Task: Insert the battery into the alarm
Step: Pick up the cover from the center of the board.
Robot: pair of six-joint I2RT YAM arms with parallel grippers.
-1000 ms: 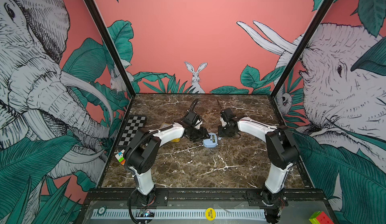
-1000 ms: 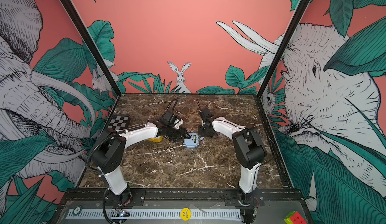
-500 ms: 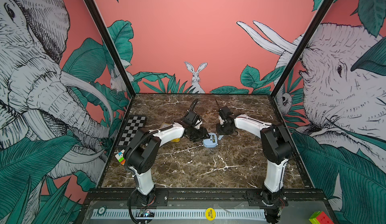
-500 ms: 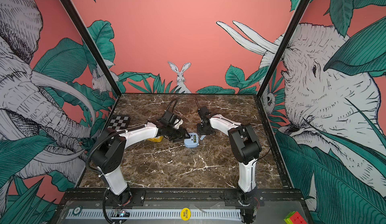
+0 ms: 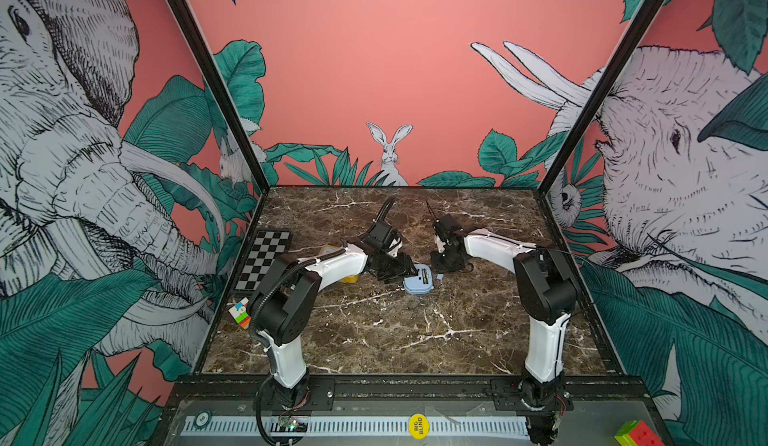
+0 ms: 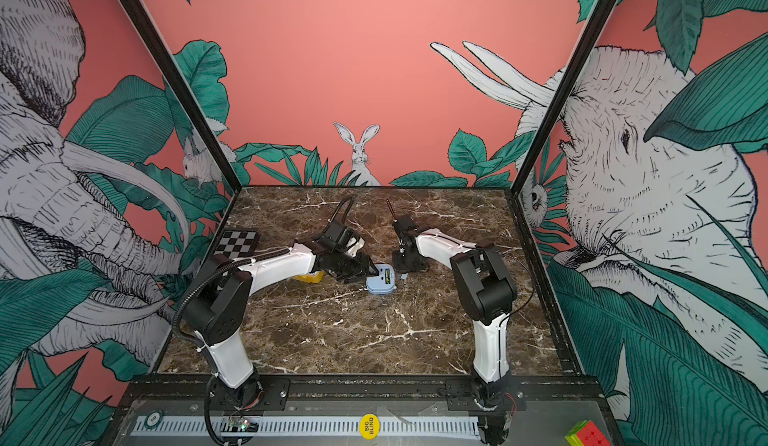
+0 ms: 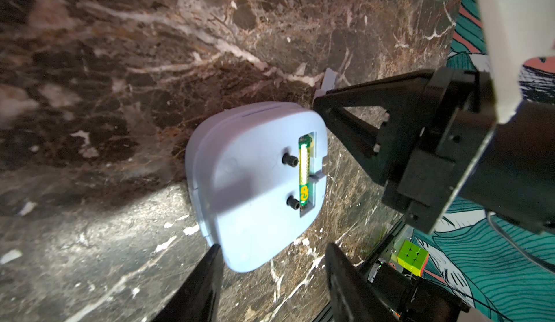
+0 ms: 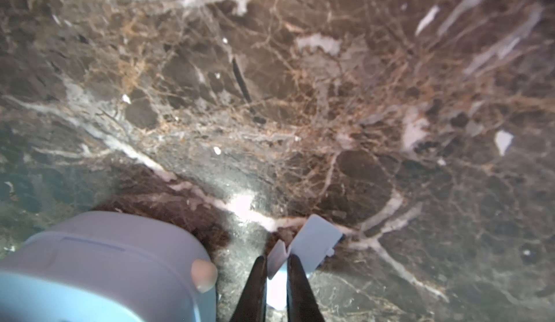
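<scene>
Battery (image 7: 304, 170) seated in alarm (image 7: 255, 185); right claw (image 8: 277, 259) clenched on battery cover (image 8: 315, 239) edge, lift it level, no twist; left claw (image 7: 271, 247) released astride alarm, should steady it.

Robot lab test cell: two arms (image 5: 332, 266) bolted to near rail (image 5: 395, 390), marble tabletop (image 5: 395, 331), calibration checkerboard (image 5: 262, 259) at left, printed jungle mural walls (image 5: 374, 69).
</scene>
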